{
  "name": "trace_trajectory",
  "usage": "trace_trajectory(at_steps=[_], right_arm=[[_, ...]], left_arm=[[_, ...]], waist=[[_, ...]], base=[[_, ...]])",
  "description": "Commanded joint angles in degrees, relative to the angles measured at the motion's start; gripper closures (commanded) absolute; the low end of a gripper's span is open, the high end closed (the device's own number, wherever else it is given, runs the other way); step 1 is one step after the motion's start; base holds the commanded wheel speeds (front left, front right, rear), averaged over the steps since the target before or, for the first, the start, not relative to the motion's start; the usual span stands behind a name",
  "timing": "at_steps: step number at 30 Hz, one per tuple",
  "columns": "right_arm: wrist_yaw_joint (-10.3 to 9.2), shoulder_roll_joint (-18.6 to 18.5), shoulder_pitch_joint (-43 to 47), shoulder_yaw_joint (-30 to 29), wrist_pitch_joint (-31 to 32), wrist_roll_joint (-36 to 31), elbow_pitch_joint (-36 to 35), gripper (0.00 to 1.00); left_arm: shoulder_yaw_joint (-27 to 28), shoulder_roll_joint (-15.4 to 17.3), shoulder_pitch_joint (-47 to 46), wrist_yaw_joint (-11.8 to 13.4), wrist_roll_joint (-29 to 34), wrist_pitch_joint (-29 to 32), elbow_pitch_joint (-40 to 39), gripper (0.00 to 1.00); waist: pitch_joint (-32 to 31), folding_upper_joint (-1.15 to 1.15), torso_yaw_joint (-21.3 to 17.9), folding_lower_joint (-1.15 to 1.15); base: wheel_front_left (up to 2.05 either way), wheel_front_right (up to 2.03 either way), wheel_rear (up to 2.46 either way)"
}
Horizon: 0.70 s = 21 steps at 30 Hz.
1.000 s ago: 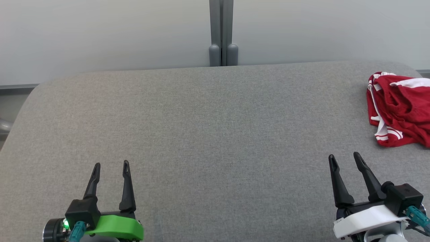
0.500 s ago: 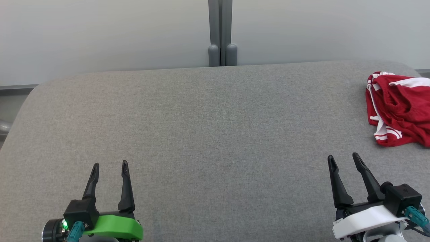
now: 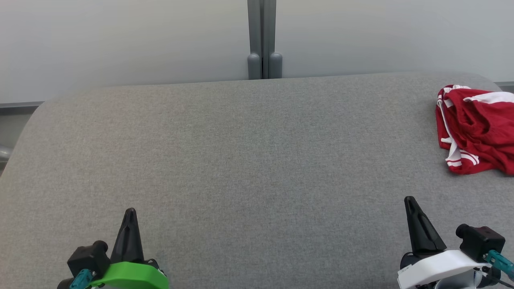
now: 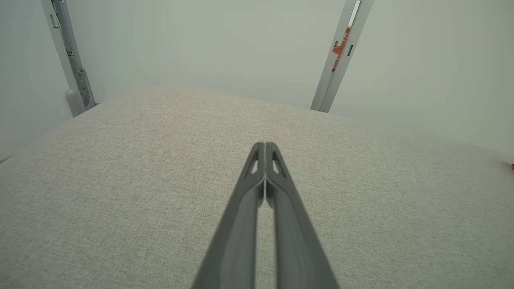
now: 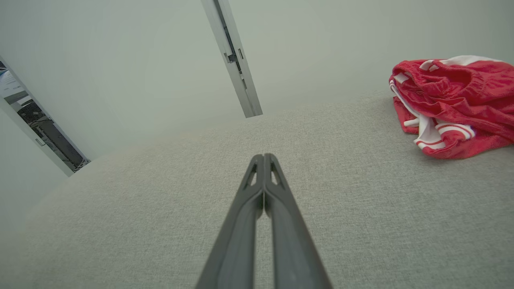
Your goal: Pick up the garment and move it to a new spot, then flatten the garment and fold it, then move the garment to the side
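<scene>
Your left gripper (image 3: 130, 210) has its two fingers pressed flat together, tip to tip, pointing straight ahead with nothing between them. Your right gripper (image 3: 409, 199) is closed the same way and empty, its fingers leaning slightly toward the left one. Both wrists sit low, side by side, well apart.

A wide surface (image 3: 249, 152) covered in grey woven fabric, with rounded far corners, is seen; a crumpled red garment (image 3: 476, 128) with white stripes is found lying near its far right corner
</scene>
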Motion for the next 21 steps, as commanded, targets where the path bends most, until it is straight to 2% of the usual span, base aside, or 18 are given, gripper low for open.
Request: trace_trajectory(at_steps=[1,21], right_arm=[[-0.01,-0.2,-1.5,-0.5,0.5,2.9,-0.5,1.00],[-0.02,0.4,-3.9,-2.2,5.0,20.9,1.1,1.00]], left_arm=[[0.7,0.1,-1.3,-0.4,-2.8,0.5,-0.8,1.00],[3.0,0.2,-3.0,-2.3,-21.6,5.4,-0.5,1.00]], waist=[[0.0,0.00,0.0,0.00],[0.1,0.00,-0.6,0.00]], base=[[0.00,0.00,0.00],[0.00,0.00,0.00]])
